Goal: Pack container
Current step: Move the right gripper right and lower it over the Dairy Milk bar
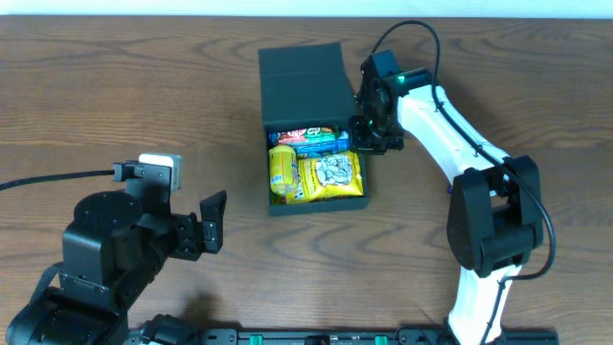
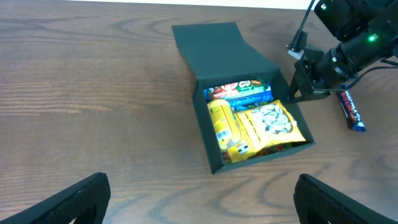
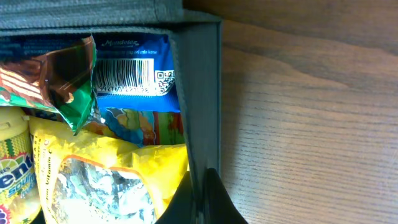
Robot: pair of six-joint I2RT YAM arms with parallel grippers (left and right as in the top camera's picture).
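The container (image 1: 302,81) is a dark teal box with its flip lid open toward the back. It holds a yellow bag (image 1: 330,177), a yellow tube (image 1: 281,171), a blue packet (image 1: 321,146) and a red-green packet (image 1: 302,133). My right gripper (image 1: 369,134) is shut on the container's right wall (image 3: 202,93), one finger inside and one outside (image 3: 202,186). My left gripper (image 1: 206,230) is open and empty over bare table at the front left, well short of the container (image 2: 214,50); its fingertips frame the table (image 2: 202,199).
A dark snack bar (image 2: 351,111) lies on the wood table to the right of the container, beyond the right arm (image 2: 348,37). In the overhead view the right arm hides it.
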